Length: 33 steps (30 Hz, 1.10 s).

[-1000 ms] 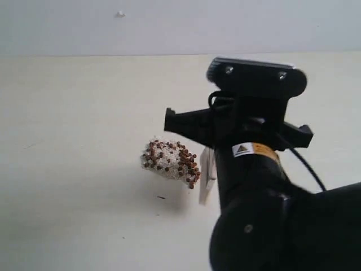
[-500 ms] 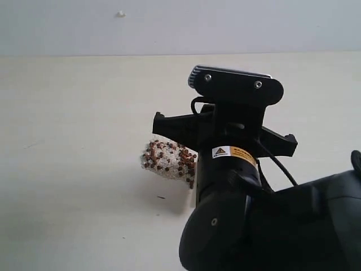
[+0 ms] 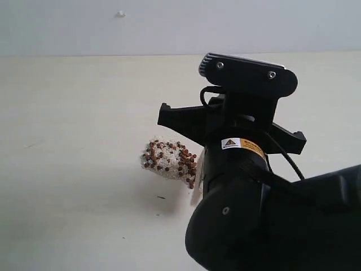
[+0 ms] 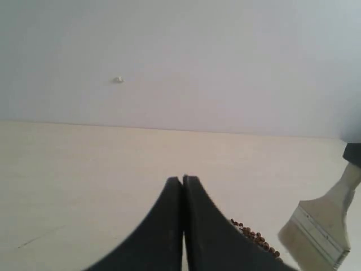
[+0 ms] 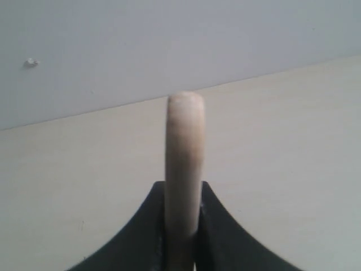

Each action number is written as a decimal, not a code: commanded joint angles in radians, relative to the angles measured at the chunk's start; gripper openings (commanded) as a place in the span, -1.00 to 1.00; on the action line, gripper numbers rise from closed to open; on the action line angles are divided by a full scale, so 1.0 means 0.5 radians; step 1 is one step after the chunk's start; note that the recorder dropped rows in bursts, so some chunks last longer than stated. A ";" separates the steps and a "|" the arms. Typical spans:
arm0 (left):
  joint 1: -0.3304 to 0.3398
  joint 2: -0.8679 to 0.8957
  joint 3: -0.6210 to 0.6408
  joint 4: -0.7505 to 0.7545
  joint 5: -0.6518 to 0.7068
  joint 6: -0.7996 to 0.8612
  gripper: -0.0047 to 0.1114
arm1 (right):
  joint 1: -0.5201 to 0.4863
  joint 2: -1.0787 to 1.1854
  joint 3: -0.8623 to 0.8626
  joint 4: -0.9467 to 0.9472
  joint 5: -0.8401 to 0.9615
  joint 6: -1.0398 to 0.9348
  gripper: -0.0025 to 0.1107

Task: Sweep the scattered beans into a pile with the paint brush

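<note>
Wooden handle: cream, stiff and probably light. The paint brush [image 5: 183,141] is clamped between the fingers of the right gripper [image 5: 182,189], which press on the handle's flat sides, with its rounded end poking out past them. That hold looks firm enough for sweeping.
Bristles: off-white and soft below a silver ferrule. They will likely bend and splay under pressure, so a light touch on the table [image 3: 73,113] should suit.
Brush position: the head hangs just beside the beans [image 3: 169,161], on their right in the exterior view. Whether the bristles touch the surface I cannot tell.
Beans: tiny, round, reddish-brown and hard, so apt to roll or skip away. They lie bunched close together, mixed with pale crumbs.
Left gripper [image 4: 182,182]: the fingers are pressed together and hold nothing. The beans show just past it in its own camera.
In the way: the right arm [image 3: 254,214] hides most of the brush from the exterior camera.
Backdrop: a plain wall [image 3: 169,28] with one small pale speck [image 3: 120,13].
</note>
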State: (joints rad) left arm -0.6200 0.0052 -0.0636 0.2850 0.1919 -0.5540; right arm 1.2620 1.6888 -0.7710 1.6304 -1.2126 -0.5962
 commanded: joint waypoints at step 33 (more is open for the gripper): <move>0.007 -0.010 0.012 -0.003 -0.007 0.000 -0.92 | -0.165 0.286 -0.085 0.025 -0.017 0.315 -0.96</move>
State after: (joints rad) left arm -0.6200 0.0052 -0.0636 0.2850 0.1919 -0.5540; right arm 1.1885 1.8294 -0.8060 1.6455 -1.2336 -0.4527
